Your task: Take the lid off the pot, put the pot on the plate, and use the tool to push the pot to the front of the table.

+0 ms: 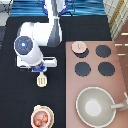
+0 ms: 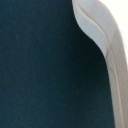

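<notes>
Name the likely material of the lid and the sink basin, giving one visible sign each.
The lid, on a stove burner away from the gripper: probably matte plastic, evenly pale pink. The sink basin: possibly glazed ceramic or plastic, smooth grey-beige; the look leaves it open.
</notes>
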Motion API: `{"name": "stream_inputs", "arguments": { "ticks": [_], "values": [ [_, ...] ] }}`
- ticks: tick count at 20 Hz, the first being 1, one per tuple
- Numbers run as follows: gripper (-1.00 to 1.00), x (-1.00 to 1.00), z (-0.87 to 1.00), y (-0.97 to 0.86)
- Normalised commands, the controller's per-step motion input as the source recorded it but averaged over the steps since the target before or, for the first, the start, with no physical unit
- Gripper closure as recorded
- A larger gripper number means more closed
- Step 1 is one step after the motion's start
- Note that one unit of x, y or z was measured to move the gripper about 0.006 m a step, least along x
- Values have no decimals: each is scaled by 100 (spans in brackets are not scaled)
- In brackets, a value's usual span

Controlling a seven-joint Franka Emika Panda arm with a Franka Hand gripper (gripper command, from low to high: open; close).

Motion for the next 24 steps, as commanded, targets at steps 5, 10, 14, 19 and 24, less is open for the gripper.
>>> {"name": "stream_inputs", "arguments": {
  "ticks": [5,10,14,19,24],
  "values": [
    [100,-100,-69,0],
    [-100,-90,-4,1],
    [-100,-54,100,12],
    [-100,-63,100,22],
    [-100,-71,100,15]
  ]
}}
